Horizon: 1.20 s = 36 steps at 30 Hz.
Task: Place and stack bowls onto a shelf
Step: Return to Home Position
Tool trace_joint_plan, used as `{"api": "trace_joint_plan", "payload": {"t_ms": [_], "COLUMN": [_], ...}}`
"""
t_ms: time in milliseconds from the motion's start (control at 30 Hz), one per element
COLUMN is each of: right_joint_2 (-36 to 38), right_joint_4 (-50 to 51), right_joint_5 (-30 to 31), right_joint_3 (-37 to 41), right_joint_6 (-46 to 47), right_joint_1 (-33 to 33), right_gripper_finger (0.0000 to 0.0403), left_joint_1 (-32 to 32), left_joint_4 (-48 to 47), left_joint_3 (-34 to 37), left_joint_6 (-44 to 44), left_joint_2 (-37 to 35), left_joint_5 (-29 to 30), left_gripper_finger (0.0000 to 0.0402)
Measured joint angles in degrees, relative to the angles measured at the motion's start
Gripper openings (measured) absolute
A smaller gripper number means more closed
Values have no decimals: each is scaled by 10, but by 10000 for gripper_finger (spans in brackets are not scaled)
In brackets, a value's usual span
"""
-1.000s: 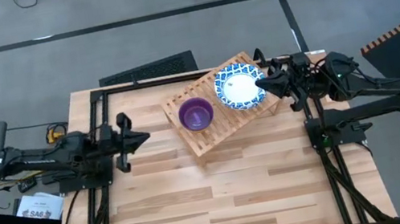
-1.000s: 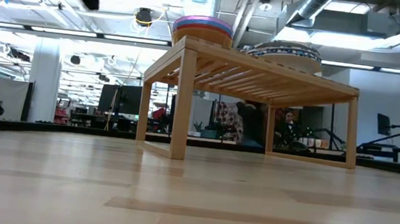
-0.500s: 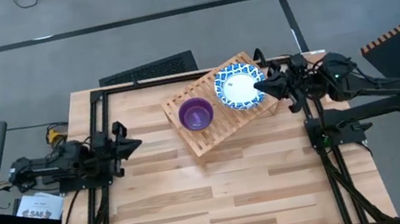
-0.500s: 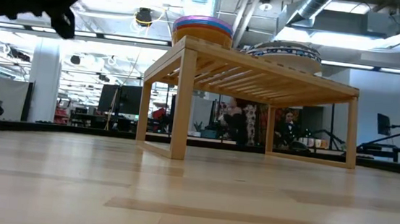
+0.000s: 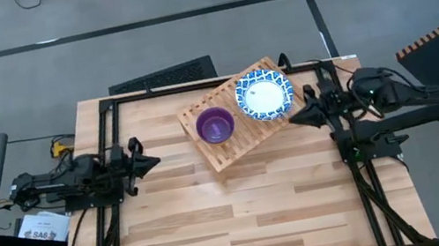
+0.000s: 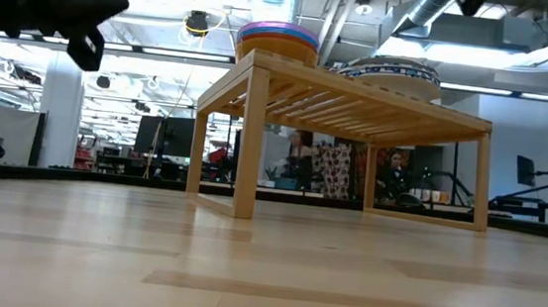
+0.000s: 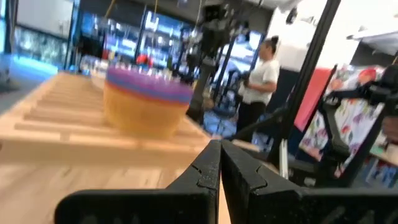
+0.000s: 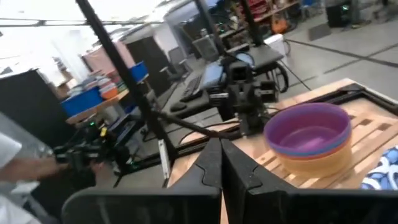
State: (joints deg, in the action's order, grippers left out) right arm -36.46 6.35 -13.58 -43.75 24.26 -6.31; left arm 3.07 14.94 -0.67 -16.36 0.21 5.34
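The shelf (image 5: pixel 241 117) is a light wooden slatted rack standing on its legs on the table's far half. On it sit a stack of plastic bowls, purple on top (image 5: pixel 215 125) (image 6: pixel 277 38) (image 7: pixel 146 99) (image 8: pixel 309 135), and the stacked white bowls with blue rims (image 5: pixel 264 97) (image 6: pixel 391 74) (image 8: pixel 384 173). My left gripper (image 5: pixel 153 162) (image 7: pixel 219 145) is shut, hovering left of the shelf. My right gripper (image 5: pixel 294 117) (image 8: pixel 217 142) is shut, off the shelf's right end, near the patterned bowls. Neither touches anything.
Black frame rails (image 5: pixel 117 203) run along the table's left, right and far sides. A wide stretch of bare tabletop (image 5: pixel 244 217) lies near of the shelf. People stand in the room beyond the table (image 7: pixel 258 74).
My left arm has pulled back toward the table's left edge and come lower. My right gripper has drawn away from the patterned bowls' rim, toward the table's near edge. The bowls and shelf have stayed put.
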Motion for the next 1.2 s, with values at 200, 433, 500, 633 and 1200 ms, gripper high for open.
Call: {"api": "trace_joint_plan", "payload": {"t_ms": [200, 433, 500, 633, 1200], "right_joint_2": [80, 171, 204, 271, 363], "right_joint_4": [-72, -150, -153, -228, -215], "right_joint_5": [27, 48, 48, 48, 29], "right_joint_3": [108, 231, 257, 330, 433], "right_joint_6": [-3, -23, -23, 0, -45], "right_joint_1": [62, 93, 86, 86, 96], "right_gripper_finger": [19, 19, 19, 19, 18], "left_joint_1": [0, 0, 0, 0, 0], "left_joint_4": [-87, -132, -130, -131, -129], "left_joint_3": [0, 0, 0, 0, 0], "left_joint_6": [19, 45, 45, 45, 46], "left_joint_2": [0, 9, 9, 9, -1], "left_joint_5": [0, -5, -2, -2, -2], "left_gripper_finger": [0, 0, 0, 0, 0]}}
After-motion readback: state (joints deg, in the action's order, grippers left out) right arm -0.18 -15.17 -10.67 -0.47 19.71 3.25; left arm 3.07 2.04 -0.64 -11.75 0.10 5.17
